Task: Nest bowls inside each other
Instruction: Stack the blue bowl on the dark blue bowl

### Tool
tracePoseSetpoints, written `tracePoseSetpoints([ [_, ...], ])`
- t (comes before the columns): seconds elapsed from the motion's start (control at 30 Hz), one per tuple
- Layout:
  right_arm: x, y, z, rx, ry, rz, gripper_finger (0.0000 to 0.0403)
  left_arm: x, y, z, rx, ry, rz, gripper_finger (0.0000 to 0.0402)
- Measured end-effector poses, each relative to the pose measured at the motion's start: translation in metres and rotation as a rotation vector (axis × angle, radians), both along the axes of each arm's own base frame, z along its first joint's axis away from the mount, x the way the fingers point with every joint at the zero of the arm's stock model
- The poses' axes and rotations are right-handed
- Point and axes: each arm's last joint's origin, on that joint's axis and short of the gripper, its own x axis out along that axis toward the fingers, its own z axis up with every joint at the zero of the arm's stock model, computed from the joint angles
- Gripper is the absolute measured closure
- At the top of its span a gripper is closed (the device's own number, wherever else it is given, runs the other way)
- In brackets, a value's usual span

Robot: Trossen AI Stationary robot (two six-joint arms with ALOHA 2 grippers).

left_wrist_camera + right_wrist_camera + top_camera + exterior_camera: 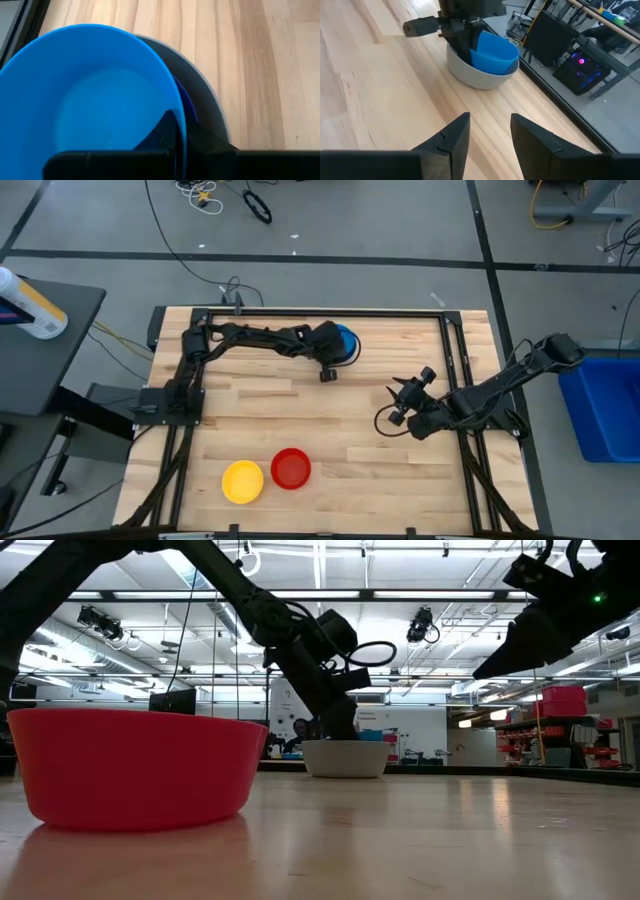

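Observation:
A light blue bowl (492, 55) stands tilted inside a grey bowl (480, 75) at the table's far middle. A sliver of a dark blue bowl (188, 102) shows between them. My left gripper (175, 127) is shut on the light blue bowl, also seen from the high view (347, 343). My right gripper (490, 132) hovers open over bare wood to the right of the stack, its place marked in the high view (400, 395). The red bowl (291, 468) and the yellow bowl (242, 481) rest on their bases near the front edge. My left gripper pinches the light blue bowl's rim (183, 117), one finger (160, 132) inside the bowl and one (207, 142) outside its wall. The fingers slant down from above, coming from the table's left. The bowl is tilted, its lower part down inside the grey bowl.
Black frame rails (455, 350) run along the table's left, right and far sides. A blue bin (605, 405) stands off the table to the right. Bare wood (340, 420) lies between the stack and the red and yellow bowls.

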Motion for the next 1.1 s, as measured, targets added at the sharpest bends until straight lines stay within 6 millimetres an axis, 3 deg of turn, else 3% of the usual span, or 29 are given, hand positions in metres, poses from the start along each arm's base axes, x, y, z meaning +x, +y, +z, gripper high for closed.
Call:
tracePoseSetpoints([
  [0.23,0.000,0.000,0.000,-0.003,-0.001,0.003,0.0253,-0.001,0.000,0.000,-0.002,0.014,-0.002,0.0376],
  [0.8,0.001,0.000,0.001,0.003,-0.009,0.003,0.0234,-0.003,-0.002,0.010,-0.008,-0.014,-0.017,0.0144],
  [1.1,0.001,0.001,0.000,0.004,-0.004,0.007,0.0225,-0.010,-0.004,0.039,0.017,-0.055,-0.032,0.0114],
])
